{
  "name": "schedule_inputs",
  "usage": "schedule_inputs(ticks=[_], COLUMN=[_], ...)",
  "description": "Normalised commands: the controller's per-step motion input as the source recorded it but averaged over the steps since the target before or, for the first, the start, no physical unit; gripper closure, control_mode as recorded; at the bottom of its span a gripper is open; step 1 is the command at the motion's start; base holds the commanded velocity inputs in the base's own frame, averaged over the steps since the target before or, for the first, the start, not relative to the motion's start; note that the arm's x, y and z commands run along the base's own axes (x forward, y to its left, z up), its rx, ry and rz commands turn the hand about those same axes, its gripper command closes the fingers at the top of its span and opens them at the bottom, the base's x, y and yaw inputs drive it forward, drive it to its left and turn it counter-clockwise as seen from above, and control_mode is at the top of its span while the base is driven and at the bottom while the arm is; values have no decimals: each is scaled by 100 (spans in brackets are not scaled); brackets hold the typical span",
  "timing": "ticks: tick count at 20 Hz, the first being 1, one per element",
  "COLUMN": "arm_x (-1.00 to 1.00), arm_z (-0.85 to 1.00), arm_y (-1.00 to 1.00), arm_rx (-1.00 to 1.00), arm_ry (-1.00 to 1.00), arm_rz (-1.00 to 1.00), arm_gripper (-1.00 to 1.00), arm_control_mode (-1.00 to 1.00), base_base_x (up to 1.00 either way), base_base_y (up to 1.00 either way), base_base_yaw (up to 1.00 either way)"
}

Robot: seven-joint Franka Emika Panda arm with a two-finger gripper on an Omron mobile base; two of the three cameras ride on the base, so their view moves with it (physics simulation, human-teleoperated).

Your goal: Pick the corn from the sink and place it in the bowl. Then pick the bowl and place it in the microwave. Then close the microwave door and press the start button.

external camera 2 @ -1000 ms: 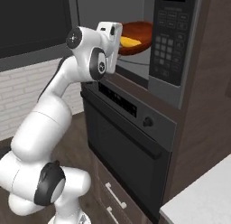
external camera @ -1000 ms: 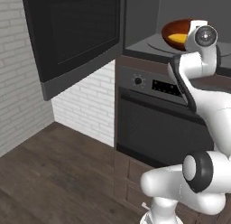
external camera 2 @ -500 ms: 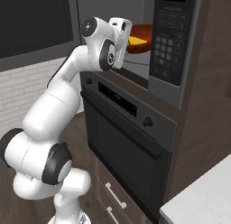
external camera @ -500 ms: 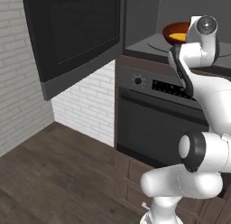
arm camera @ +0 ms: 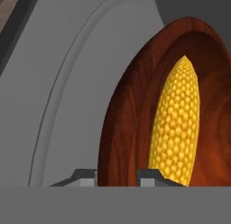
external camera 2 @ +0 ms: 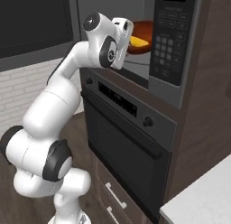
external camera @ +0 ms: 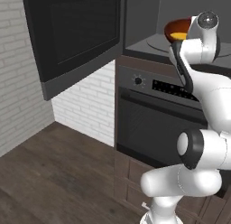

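- Yellow corn (arm camera: 176,128), a slim tapered cob with a bumpy kernel texture, lay inside the bowl (arm camera: 124,137), pointed end away from the camera in the hand view.
- Bowl was reddish-brown, glossy, wood-grained, shallow and round; the gripper (arm camera: 118,177) was pinched on its rim, one dark finger tip (arm camera: 83,177) outside the wall, the other (arm camera: 151,177) inside just beside the cob.
- Jaws stood narrow, closed on the bowl rim.
- Bowl (external camera 2: 140,37) was held at the mouth of the microwave (external camera 2: 173,42), above the grey cavity floor; whether it touched the floor, could not tell.
- Round turntable plate (arm camera: 67,96) was flat, pale grey, with a raised ring edge, under and beside the bowl.
- Microwave door (external camera: 74,38), a big flat black panel with a dark glass window and grey edge, was swung open to the left.
- Keypad (external camera 2: 167,56) of small dark buttons sat on the microwave's right front.
- Black oven (external camera 2: 128,142) below had a knob (external camera 2: 147,122) and a display strip (external camera 2: 118,100).
- White brick wall (external camera: 27,96) and dark wood-plank floor (external camera: 49,173) lay off to the left.
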Motion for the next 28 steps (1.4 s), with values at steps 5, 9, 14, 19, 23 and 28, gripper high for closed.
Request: schedule_inputs(ticks=[5, 9, 14, 19, 23, 28], arm_x=[0, 1, -32, -81, -100, -97], arm_z=[-12, 0, 0, 4, 45, 36], arm_y=[0, 0, 7, 19, 33, 28], arm_rx=[0, 0, 5, 10, 1, 0], arm_ry=[-12, -35, -52, -13, -8, 8], arm_rz=[0, 0, 0, -1, -5, -3], arm_gripper=[-100, -100, -100, -100, -100, -100], arm_control_mode=[-100, -100, -100, -100, -100, -100], base_base_x=[0, 0, 0, 0, 0, 0], base_base_y=[0, 0, 0, 0, 0, 0], base_base_yaw=[0, 0, 0, 0, 0, 0])
